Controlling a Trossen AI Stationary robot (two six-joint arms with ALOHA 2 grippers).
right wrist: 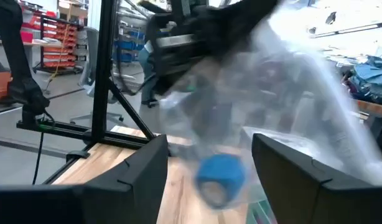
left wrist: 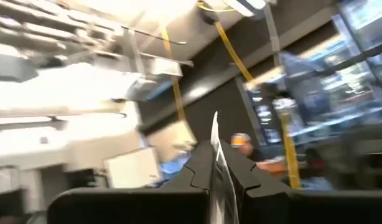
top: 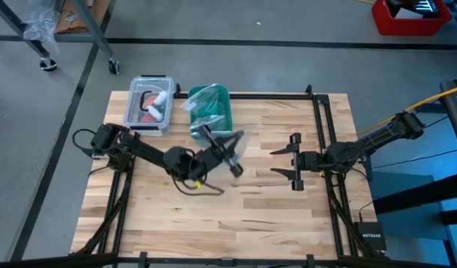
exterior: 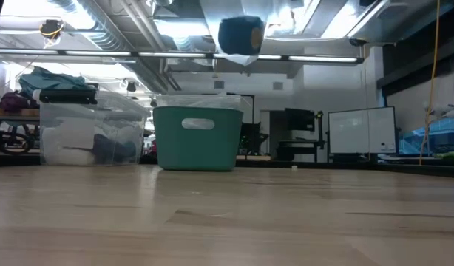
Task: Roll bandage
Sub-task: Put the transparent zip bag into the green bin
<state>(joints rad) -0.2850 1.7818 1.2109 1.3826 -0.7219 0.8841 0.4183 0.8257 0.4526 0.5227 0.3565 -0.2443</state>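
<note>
My right gripper (top: pixel 294 159) hangs over the table (top: pixel 236 216) with its fingers (right wrist: pixel 138 171) spread wide and nothing between them. Just ahead of it, off the wood, the bandage (right wrist: pixel 221 175) sits as a blue roll at the bottom of a clear plastic bag (right wrist: pixel 284 106). My left gripper (left wrist: pixel 217 163) is pinched together on that bag's top edge, carrying it in the air. Beyond them stand the teal bin (exterior: pixel 197 138) and a clear lidded box (top: pixel 149 104).
</note>
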